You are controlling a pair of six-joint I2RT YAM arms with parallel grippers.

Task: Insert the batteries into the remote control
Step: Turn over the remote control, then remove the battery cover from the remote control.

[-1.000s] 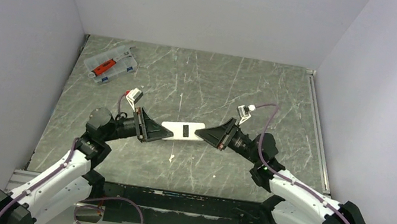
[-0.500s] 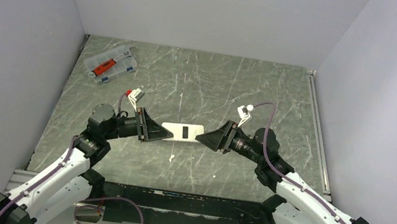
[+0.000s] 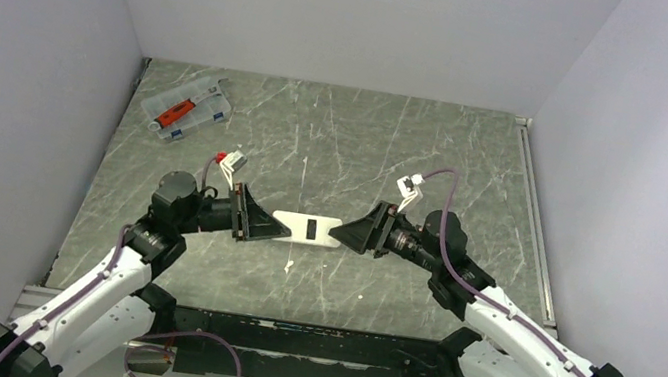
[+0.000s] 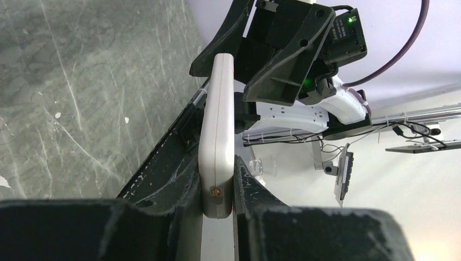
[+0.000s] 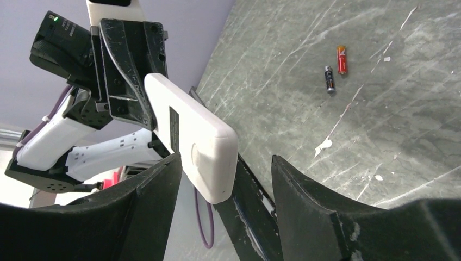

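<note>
The remote control (image 3: 311,230) is held level above the table, its plain white back with a dark mark facing up. My left gripper (image 3: 279,227) is shut on its left end; in the left wrist view the remote control (image 4: 217,136) stands edge-on, pinched by the left gripper (image 4: 218,182). My right gripper (image 5: 225,176) is open, and the free end of the remote control (image 5: 193,138) sits between its spread fingers, close to the left one. Two batteries (image 5: 336,68) lie side by side on the table beyond.
A clear plastic organiser case (image 3: 183,107) with a red tool inside lies at the far left corner of the table (image 3: 417,151). White flecks (image 5: 324,145) dot the marbled surface. Walls close in the left, right and back sides.
The right gripper let go of the remote's right end and now stands open around it. The remote, still in the left gripper, stayed in about the same place.
</note>
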